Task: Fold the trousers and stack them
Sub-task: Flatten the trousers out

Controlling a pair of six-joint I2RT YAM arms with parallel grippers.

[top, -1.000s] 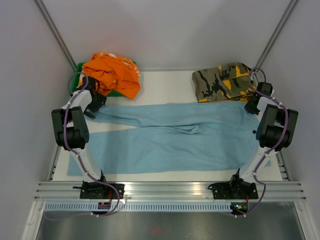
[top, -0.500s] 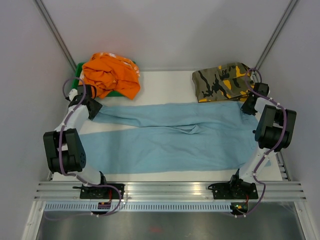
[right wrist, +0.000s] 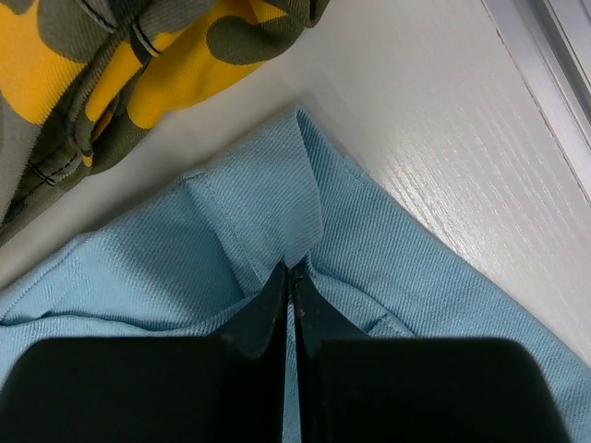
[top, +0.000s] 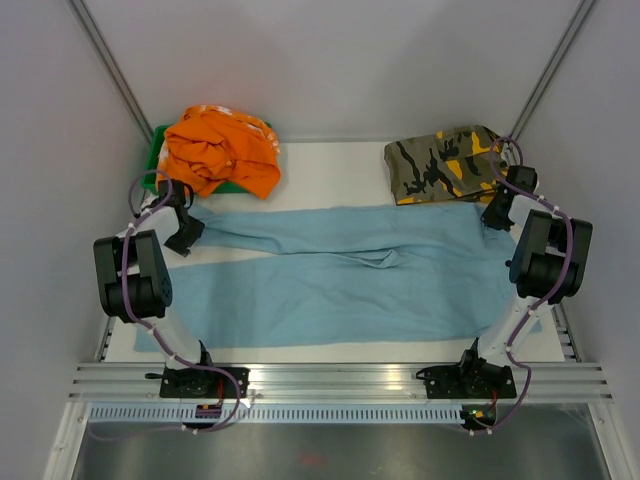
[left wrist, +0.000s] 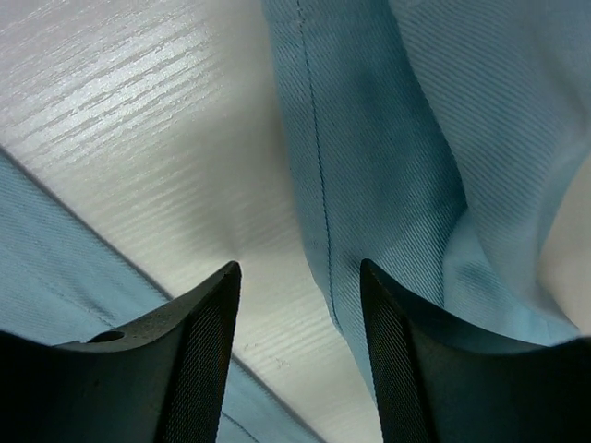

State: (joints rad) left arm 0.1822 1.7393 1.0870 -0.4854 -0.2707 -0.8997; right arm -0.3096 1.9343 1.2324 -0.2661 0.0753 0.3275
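The light blue trousers [top: 340,270] lie spread flat across the white table, legs running to the left. My left gripper [top: 183,233] is open at the left end of the far leg; in the left wrist view its fingers [left wrist: 199,351] straddle bare table and the leg's hem edge [left wrist: 369,185]. My right gripper [top: 495,213] is shut on the far right corner of the trousers, with a fold of the cloth [right wrist: 268,217] pinched between its jaws.
An orange garment [top: 220,150] lies in a green bin at the back left. A camouflage garment [top: 445,163] lies at the back right, close to my right gripper, and shows in the right wrist view [right wrist: 111,65]. The table's metal rail [right wrist: 554,55] runs just right.
My left arm has moved slightly toward the front, and its gripper now sits at the end of the far leg. The right gripper has barely moved.
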